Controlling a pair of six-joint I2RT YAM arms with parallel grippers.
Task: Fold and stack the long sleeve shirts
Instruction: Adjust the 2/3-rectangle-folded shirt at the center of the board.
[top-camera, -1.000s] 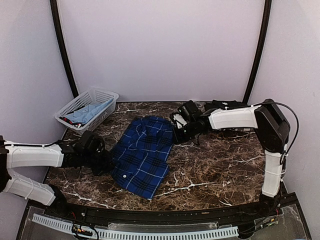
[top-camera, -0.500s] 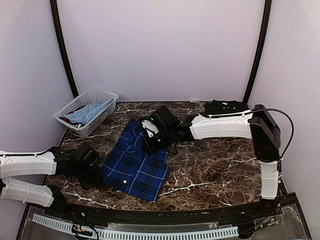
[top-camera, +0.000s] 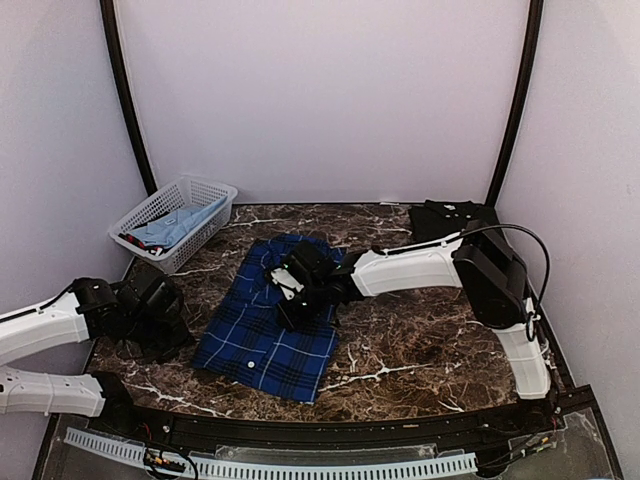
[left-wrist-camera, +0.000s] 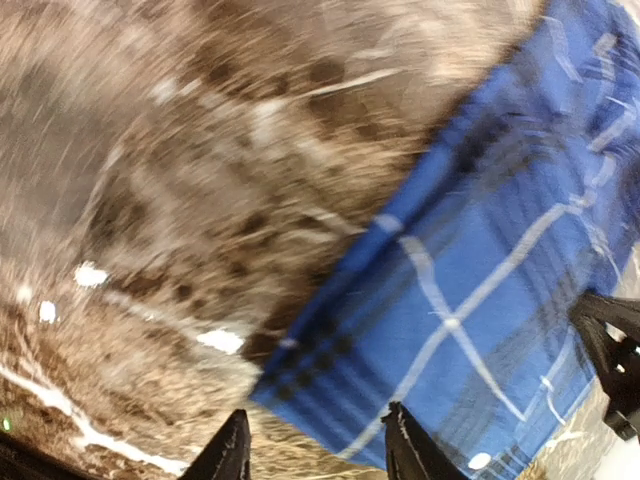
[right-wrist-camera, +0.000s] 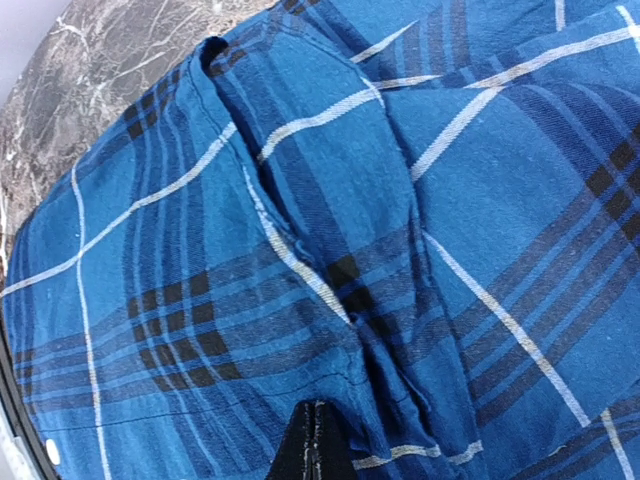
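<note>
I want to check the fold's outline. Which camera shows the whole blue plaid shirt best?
The top external view: the blue plaid shirt lies there almost whole, only the right gripper covering part of it. The left wrist view catches much of the shirt, blurred; the right wrist view shows just close-up cloth and creases.

Even, soft light, sharp overhead; motion blur smears the plaid shirt (left-wrist-camera: 480, 300) and table (left-wrist-camera: 200, 180) in the left wrist view.
</note>
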